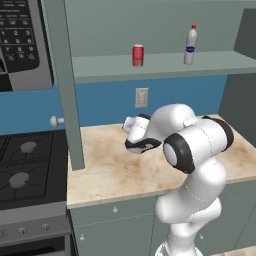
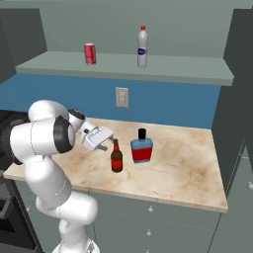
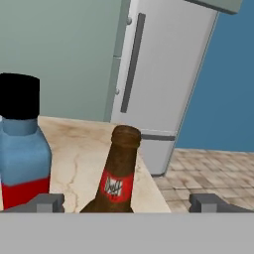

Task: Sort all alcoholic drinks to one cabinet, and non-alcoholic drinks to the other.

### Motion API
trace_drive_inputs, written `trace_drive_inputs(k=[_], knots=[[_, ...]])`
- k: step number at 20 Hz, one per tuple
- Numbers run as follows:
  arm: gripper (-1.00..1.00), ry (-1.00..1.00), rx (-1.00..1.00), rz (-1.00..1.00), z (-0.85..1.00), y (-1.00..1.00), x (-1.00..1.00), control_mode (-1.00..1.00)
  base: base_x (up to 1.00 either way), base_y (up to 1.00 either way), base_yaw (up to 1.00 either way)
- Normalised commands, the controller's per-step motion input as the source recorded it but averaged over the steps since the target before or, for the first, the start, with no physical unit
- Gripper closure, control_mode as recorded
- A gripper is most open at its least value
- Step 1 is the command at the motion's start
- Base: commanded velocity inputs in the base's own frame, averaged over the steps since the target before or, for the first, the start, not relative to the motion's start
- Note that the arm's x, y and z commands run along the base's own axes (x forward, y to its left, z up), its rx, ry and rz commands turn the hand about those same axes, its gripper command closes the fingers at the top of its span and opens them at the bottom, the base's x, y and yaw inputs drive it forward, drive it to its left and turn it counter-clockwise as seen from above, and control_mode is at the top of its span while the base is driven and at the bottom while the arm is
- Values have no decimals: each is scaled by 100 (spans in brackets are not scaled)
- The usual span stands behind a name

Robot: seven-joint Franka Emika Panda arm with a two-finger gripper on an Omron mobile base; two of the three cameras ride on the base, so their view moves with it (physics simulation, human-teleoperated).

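- Hand view puts the two dark fingertips (image 3: 48, 202) spread wide apart, released and holding nothing, with the brown beer bottle (image 3: 117, 176) rising between them; no pad touches the glass as far as I can tell.
- Judged step: the approach to grasp the beer bottle, first of the alcoholic drinks to go to a cabinet. The next move calls for easing the gripper (image 2: 105, 140) forward until the bottle sits between the pads, then closing without tipping it.
- Just outside one fingertip stands the squat flat bottle (image 3: 21, 144), red below, blue shoulder, black cap; it is near enough that a finger could brush it on the way in.
- In the right base view, both bottles stand upright on the marble counter (image 2: 188, 158), the beer bottle just ahead of the gripper.
- Well above the fingers, the red soda can (image 2: 90, 53) and the white plastic bottle (image 2: 143, 47) already stand on the open cabinet shelf (image 2: 197, 73).
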Motion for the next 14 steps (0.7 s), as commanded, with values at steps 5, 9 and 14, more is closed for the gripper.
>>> trace_drive_inputs(k=[5,9,14], knots=[[-100,0,0,0,-12,-6,11,-100,0,0,0],[-100,0,0,0,-12,-4,8,-100,0,0,0],[-100,0,0,0,-13,-3,1,-100,0,0,0]])
